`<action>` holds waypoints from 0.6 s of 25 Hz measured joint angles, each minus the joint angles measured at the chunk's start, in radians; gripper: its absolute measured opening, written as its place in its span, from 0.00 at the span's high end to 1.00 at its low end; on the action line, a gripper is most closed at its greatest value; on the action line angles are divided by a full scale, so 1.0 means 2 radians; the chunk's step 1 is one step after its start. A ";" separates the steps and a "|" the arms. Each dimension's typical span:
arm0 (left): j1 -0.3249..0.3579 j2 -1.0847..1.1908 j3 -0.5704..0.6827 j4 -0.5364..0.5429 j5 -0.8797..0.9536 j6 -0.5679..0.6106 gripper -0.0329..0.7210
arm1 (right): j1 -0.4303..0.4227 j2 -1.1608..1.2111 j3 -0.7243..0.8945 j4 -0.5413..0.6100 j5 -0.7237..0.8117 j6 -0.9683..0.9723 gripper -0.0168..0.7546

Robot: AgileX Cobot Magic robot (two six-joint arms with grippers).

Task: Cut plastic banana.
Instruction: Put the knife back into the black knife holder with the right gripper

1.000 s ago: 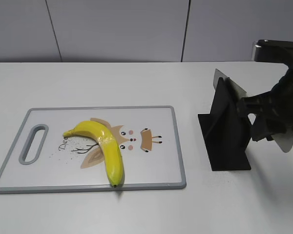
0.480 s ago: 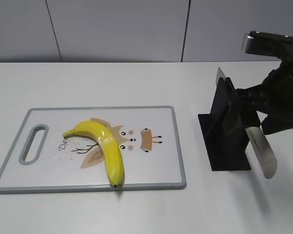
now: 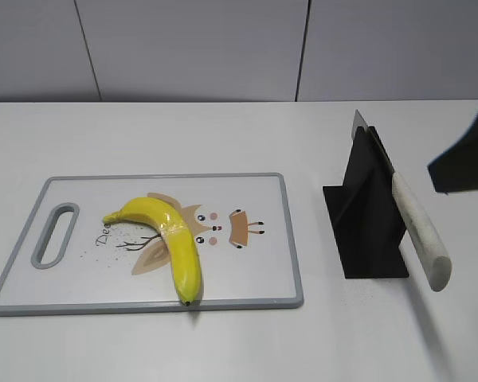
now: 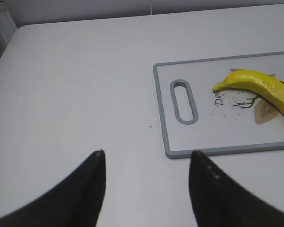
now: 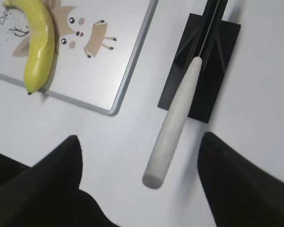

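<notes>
A yellow plastic banana [image 3: 169, 237] lies on the white cutting board [image 3: 247, 185] with a grey rim; it also shows in the left wrist view [image 4: 265, 87] and the right wrist view [image 5: 38, 45]. A knife with a white handle [image 3: 418, 231] leans in a black stand [image 3: 366, 231], handle sticking out toward the front right. My right gripper [image 5: 141, 136] is open above the table, its fingers well above the handle's end [image 5: 168, 142], not touching it. In the exterior view only a dark part of the right arm [image 3: 466, 163] shows. My left gripper [image 4: 148, 152] is open and empty over bare table left of the board.
The board has a slot handle [image 3: 54, 235] at its left end and a cartoon print. The table top [image 3: 183, 135] is white, with a grey wall behind. The black stand's base [image 5: 199, 71] lies flat to the right of the board.
My right arm has drawn back to the right edge of the exterior view, away from the knife. The handle now shows in full, leaning out of the stand. The banana has not moved.
</notes>
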 joint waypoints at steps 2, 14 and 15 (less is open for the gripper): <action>0.000 0.000 0.000 0.000 0.000 0.000 0.23 | 0.000 -0.040 0.025 0.000 0.010 -0.017 0.21; 0.000 0.000 0.000 0.000 0.000 0.000 0.23 | 0.000 -0.290 0.174 -0.025 0.029 -0.051 0.22; 0.000 0.000 0.000 0.000 0.000 0.000 0.23 | 0.000 -0.309 0.178 -0.027 0.038 -0.052 0.22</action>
